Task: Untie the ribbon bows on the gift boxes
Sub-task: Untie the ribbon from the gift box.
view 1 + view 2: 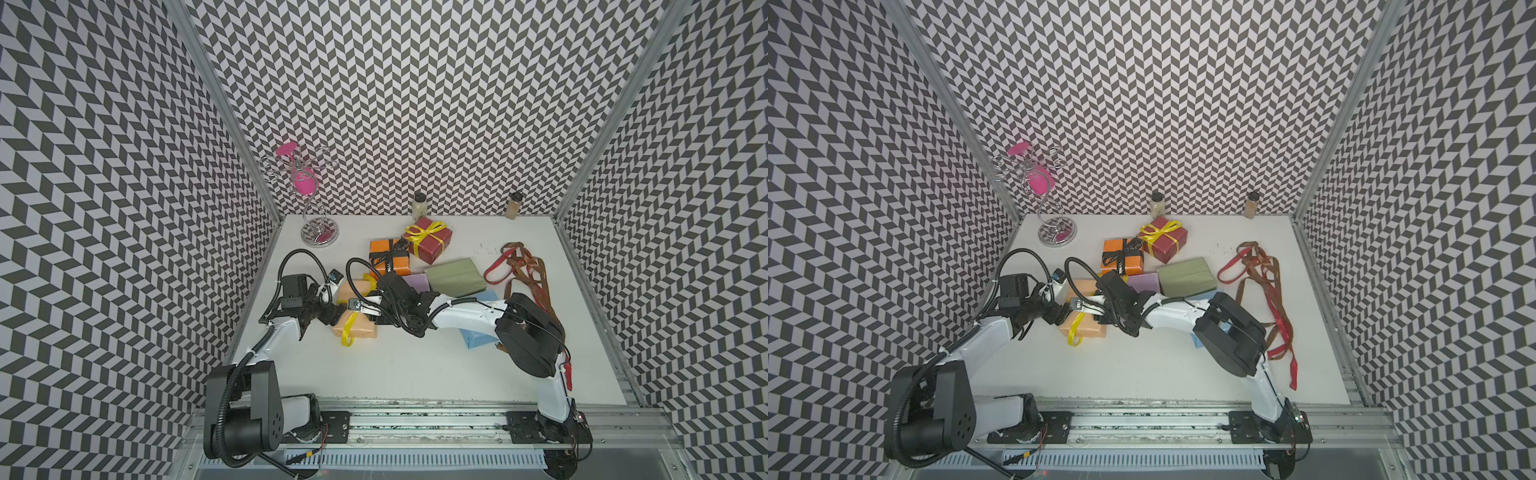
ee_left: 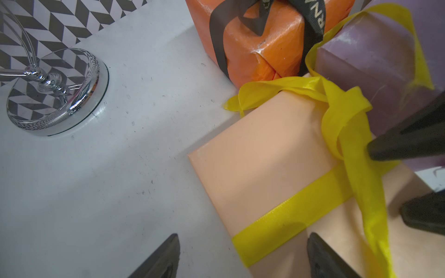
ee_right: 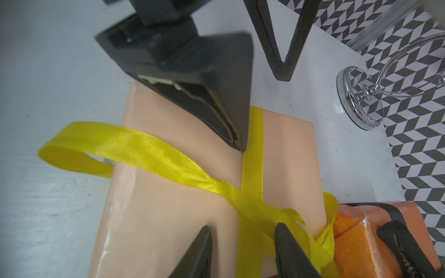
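The peach gift box point(image 1: 361, 330) lies at seven o'clock in the cluster, yellow bow point(image 3: 168, 158) still tied. The right gripper point(image 3: 243, 252) straddles the ribbon by the knot, jaws apart; the left gripper point(image 2: 243, 234) is spread wide over the box. Grab a loop and the knot could tighten — or the box drags into the orange box point(image 1: 378, 249) at one o'clock, lilac box point(image 1: 415, 284) at two.
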You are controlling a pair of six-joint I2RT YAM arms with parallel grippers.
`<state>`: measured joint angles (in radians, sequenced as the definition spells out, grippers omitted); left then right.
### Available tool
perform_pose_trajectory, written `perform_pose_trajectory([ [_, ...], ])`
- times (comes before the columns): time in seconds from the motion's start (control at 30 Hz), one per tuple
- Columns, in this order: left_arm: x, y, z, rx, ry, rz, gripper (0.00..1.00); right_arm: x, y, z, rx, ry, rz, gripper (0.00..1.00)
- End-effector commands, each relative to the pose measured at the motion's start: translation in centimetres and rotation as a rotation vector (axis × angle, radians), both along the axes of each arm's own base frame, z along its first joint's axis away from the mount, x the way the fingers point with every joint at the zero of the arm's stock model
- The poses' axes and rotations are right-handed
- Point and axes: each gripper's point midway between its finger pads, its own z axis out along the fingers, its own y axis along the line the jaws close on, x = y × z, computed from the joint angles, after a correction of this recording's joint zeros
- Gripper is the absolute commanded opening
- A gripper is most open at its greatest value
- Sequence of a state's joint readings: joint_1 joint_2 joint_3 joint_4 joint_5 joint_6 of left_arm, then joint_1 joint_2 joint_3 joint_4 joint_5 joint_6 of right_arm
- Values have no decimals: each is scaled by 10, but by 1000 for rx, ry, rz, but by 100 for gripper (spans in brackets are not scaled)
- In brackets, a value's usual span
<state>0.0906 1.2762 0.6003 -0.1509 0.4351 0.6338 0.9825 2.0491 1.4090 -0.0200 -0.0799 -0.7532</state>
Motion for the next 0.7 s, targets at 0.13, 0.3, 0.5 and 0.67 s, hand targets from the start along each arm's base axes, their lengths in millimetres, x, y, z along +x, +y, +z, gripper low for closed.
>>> perform_pose_trajectory([
  [0.13,-11,2,-18,37,45,-1,83,10,12,12,37,-69,-18,39],
  [0.3,-12,1,-20,34,51,0,83,16,14,17,57,-89,-43,33],
  [0.5,-14,-2,-23,25,73,-21,84,17,16,22,80,-100,-41,33],
  [0.67,-14,-3,-28,14,100,-29,84,16,18,17,79,-93,-36,30],
])
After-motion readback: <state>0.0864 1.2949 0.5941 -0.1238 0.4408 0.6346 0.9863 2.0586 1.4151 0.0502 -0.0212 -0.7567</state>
